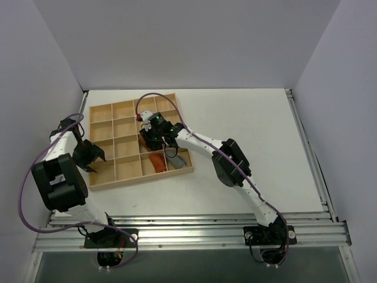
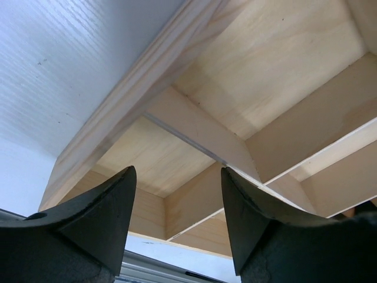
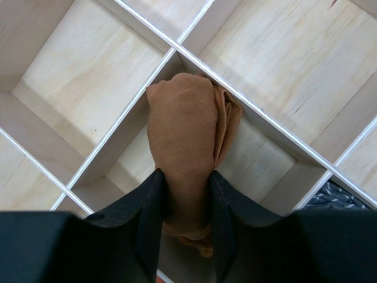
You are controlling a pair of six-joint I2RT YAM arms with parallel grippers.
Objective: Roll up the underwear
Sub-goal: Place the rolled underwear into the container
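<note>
The underwear is a caramel-brown roll of soft fabric. My right gripper is shut on it and holds it over a compartment of the wooden divided tray. In the top view the right gripper is over the tray's middle, and it mostly hides the underwear there. My left gripper is open and empty. It sits at the tray's left edge, shown in the top view as the left gripper.
An orange rolled cloth and a grey rolled cloth lie in the tray's front right compartments. A dark patterned cloth shows at the edge of the right wrist view. White walls stand close on the left, back and right.
</note>
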